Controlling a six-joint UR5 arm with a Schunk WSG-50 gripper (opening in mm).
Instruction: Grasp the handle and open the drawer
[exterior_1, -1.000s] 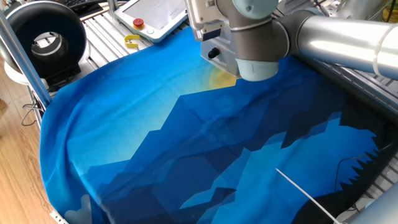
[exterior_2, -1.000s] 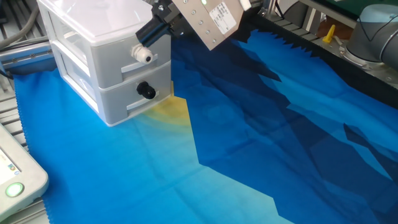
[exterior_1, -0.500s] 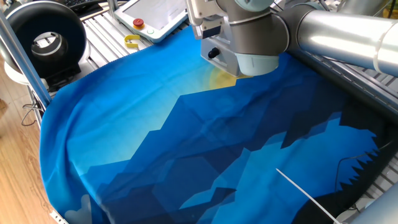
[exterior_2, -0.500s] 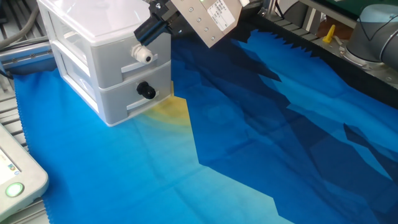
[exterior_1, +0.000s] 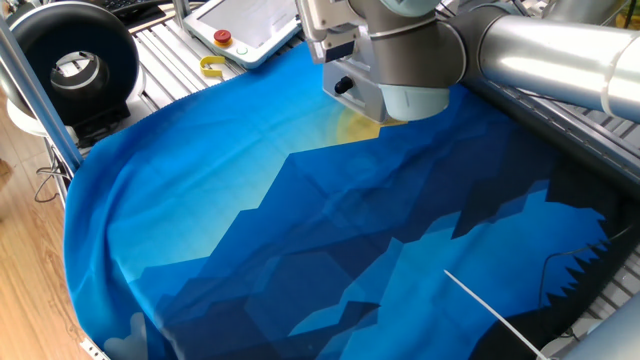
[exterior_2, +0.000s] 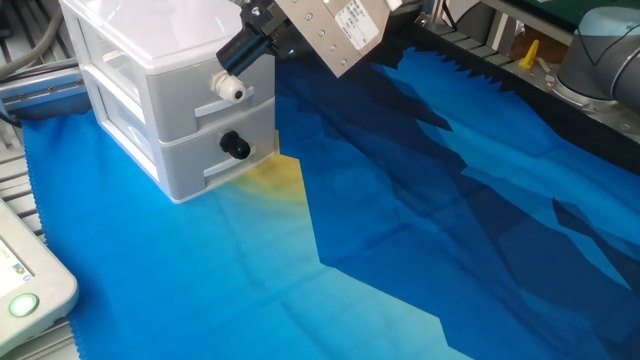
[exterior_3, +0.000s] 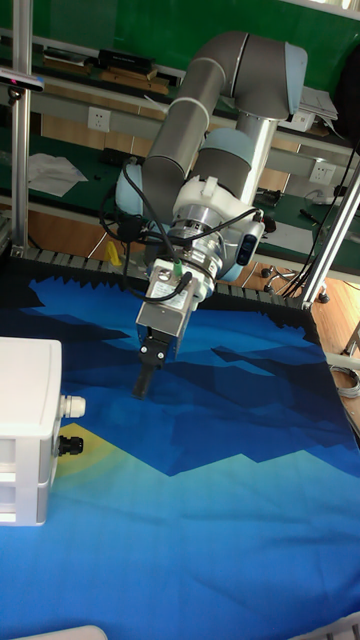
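Drawer (exterior_2: 180, 110) sitting front-out, handle (exterior_2: 236, 146) facing end effector (exterior_3: 143, 383), which is hanging clenched and empty, angled for approach.

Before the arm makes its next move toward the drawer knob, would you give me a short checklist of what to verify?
1. Handle visible and unobstructed: ok.
2. Drawer shut, front flush with the unit: ok.
3. Gripper at the handle: not ok; the tall view shows it apart from the unit, holding nothing.
4. Gripper aimed at the black handle: not ok; it seems nearer the white knob above.
5. Jaws wide enough for the handle: not ok; they are nearly shut.
6. Blue cloth before the drawer free of obstacles: ok.
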